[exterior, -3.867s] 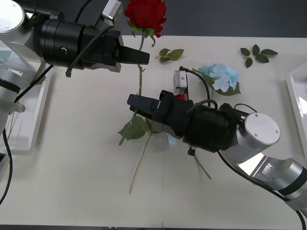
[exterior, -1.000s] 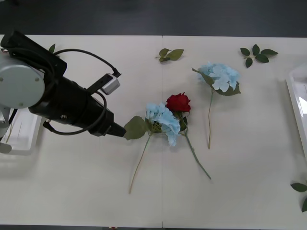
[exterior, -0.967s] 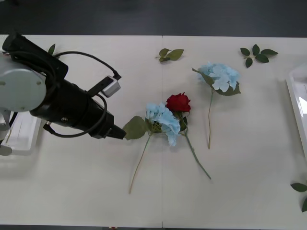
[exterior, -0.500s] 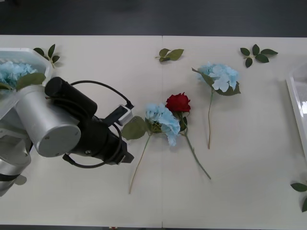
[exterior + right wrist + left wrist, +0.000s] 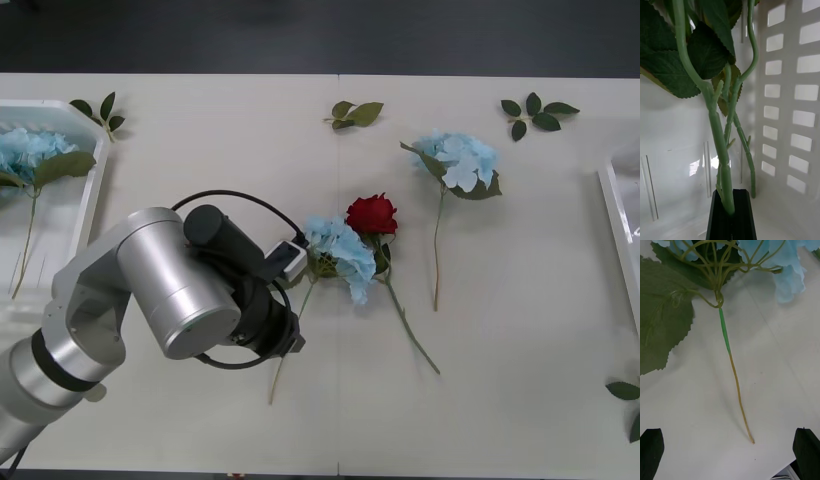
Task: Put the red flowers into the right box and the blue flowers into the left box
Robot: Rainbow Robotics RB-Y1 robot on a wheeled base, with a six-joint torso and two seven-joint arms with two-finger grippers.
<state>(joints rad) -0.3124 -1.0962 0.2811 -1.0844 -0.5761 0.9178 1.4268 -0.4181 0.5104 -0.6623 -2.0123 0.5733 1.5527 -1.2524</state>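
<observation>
A blue flower (image 5: 340, 255) lies mid-table with its stem (image 5: 290, 345) running toward the front edge. A red flower (image 5: 372, 214) touches it on the right. A second blue flower (image 5: 458, 160) lies farther right. My left arm (image 5: 180, 290) hangs over the first blue flower's stem. The left gripper (image 5: 730, 455) is open, its fingertips (image 5: 651, 453) on either side of the thin stem (image 5: 733, 371). The left box (image 5: 92, 190) holds a blue flower (image 5: 25, 150). The right box (image 5: 618, 215) shows at the right edge. My right gripper (image 5: 732, 215) is shut on a leafy green stem (image 5: 717, 135) inside a white slotted tray (image 5: 790, 93); its bloom is out of view.
Loose leaf sprigs lie at the back of the table (image 5: 357, 112) (image 5: 537, 110), beside the left box (image 5: 100, 108) and at the front right edge (image 5: 630, 400). Bare tabletop (image 5: 500, 350) spreads across the front right.
My left arm has swung from the left side toward the table's middle and front, and now covers the blue flower's stem. More of the left box has come into view. The flowers on the table have not moved.
</observation>
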